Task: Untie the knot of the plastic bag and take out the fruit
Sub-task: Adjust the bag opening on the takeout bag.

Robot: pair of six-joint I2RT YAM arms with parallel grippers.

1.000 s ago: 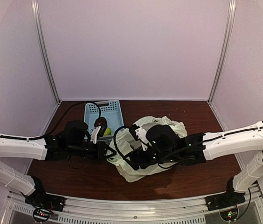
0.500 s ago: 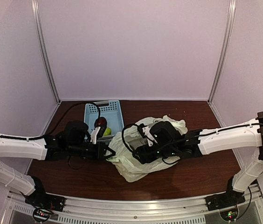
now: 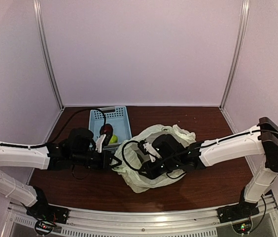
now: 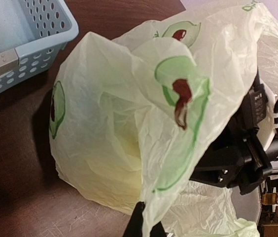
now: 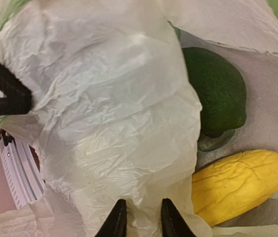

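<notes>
Left wrist — end effector [image 4: 144, 224] pinches plastic bag [image 4: 104, 128]; taut

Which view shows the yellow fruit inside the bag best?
Right wrist: the yellow fruit lies bare beside a dark green one. Left wrist gives at most a yellowish blur through the plastic bag; top external hides it.

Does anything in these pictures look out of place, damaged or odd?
Nothing looks spilled or torn. One odd thing: a fold of the plastic bag, not fruit, lies between the fingertips of the right claw, while the green fruit and the yellow fruit lie beside it.
</notes>
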